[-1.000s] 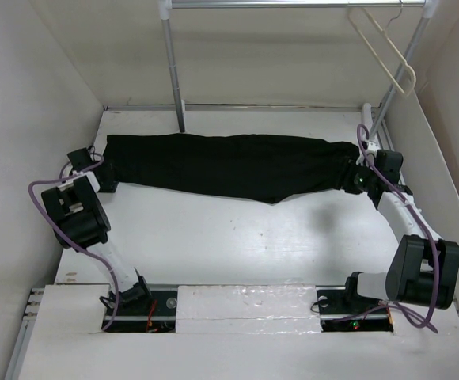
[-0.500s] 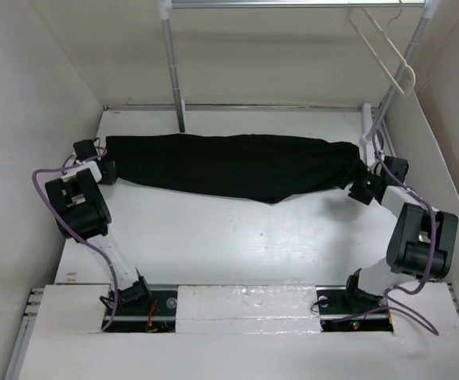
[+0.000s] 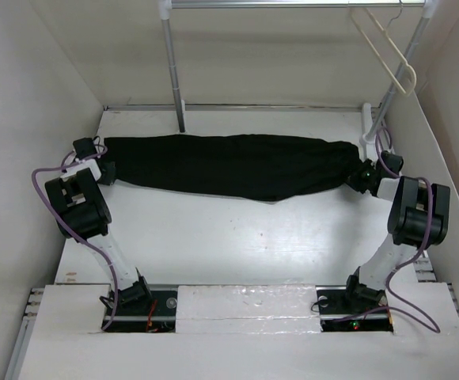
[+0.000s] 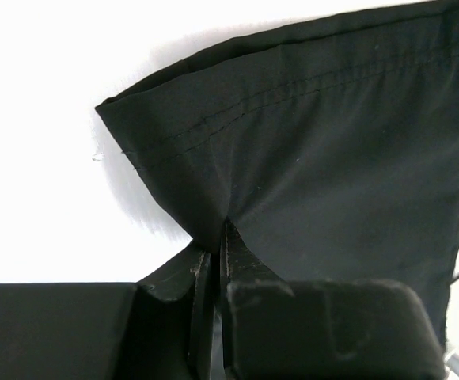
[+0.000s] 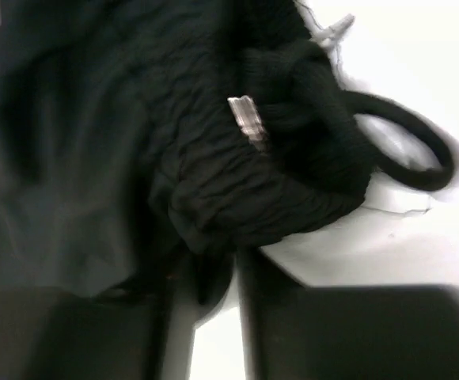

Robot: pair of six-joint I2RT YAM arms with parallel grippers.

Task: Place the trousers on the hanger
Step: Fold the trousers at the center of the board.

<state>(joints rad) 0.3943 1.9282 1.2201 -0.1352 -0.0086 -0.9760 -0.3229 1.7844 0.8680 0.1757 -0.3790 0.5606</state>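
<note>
The black trousers [image 3: 229,166] lie stretched left to right across the white table. My left gripper [image 3: 103,170] is at their left end. In the left wrist view it [image 4: 216,241] is shut on a pinch of cloth just below the stitched hem [image 4: 214,127]. My right gripper [image 3: 362,176] is at their right end. In the blurred right wrist view it [image 5: 207,273] has its jaws drawn close, with a fold of the gathered waistband [image 5: 277,182] between them. The cream hanger [image 3: 385,49] hangs from the rail at the top right, apart from both grippers.
A white rack stands at the back: left pole [image 3: 172,71], slanted right pole [image 3: 396,79], top rail [image 3: 293,4]. White walls enclose the table on the left, back and right. A black drawstring loop [image 5: 407,150] lies on the table beside the waistband.
The left gripper shut on the hem and shifted slightly back. The right arm came down at the waistband end, its half-open jaws closing on the cloth. The trousers barely moved.
</note>
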